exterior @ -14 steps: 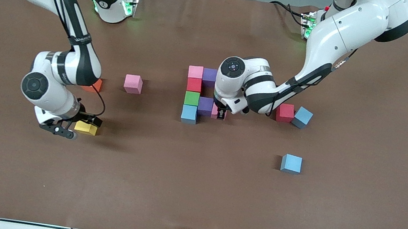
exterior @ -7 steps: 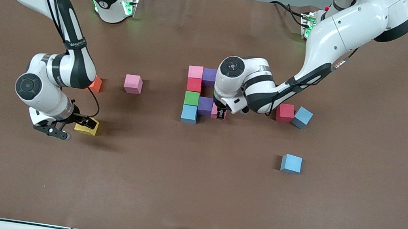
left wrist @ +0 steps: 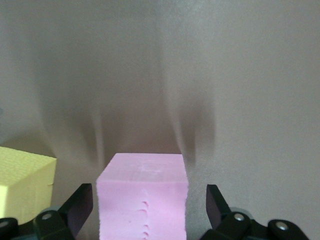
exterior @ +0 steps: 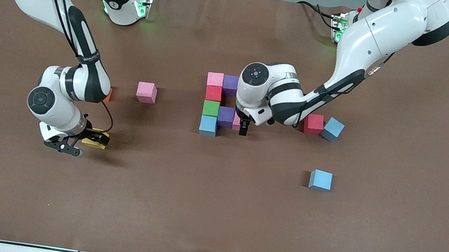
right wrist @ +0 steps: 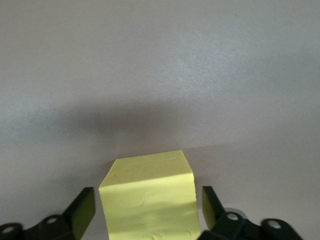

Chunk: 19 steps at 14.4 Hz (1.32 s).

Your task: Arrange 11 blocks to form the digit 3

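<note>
Your left gripper is low at the middle of the front frame, released: in the left wrist view its fingers stand clear of the pink block on both sides. That pink block sits on the table touching a purple block.

The purple one adjoins a four-block column: pink top, red, green, light blue lowest in the frame. A second purple sits beside the pink top.

Your right gripper is down at mid-height toward the right arm's end, also released. The yellow block lies between its fingers with a gap either side.

Loose blocks:
- a pink one, higher in the frame than the yellow block;
- a red one touching a tilted blue one, toward the left arm's end;
- another blue one, lower in the frame.

An orange cube peeks out beside the right arm.
</note>
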Each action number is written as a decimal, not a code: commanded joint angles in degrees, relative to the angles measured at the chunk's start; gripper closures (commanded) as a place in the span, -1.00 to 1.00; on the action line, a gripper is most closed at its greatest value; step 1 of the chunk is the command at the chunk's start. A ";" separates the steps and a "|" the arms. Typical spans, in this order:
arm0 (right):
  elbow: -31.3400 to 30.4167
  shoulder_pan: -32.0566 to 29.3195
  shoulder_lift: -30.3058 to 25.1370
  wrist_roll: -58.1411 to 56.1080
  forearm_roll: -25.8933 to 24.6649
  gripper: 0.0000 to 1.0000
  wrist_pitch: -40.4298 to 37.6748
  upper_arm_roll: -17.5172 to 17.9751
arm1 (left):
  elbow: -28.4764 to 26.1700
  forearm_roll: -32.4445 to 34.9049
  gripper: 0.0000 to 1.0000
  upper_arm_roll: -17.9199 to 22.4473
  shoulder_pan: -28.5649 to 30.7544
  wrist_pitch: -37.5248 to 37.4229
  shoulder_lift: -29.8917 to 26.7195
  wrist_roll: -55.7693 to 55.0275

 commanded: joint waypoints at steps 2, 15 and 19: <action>-0.98 -0.24 -1.14 -2.28 -0.72 0.92 -0.47 1.41 | -1.06 0.36 -1.00 -5.23 3.25 -4.38 -1.80 -7.87; 25.80 17.77 8.34 4.74 4.72 0.96 -15.05 2.38 | 2.28 0.53 -1.00 -7.70 18.36 -10.02 -2.15 22.16; 37.05 23.40 16.42 13.18 4.64 0.96 -16.47 2.38 | 4.73 0.89 -1.00 -7.35 25.13 -10.02 -1.80 32.09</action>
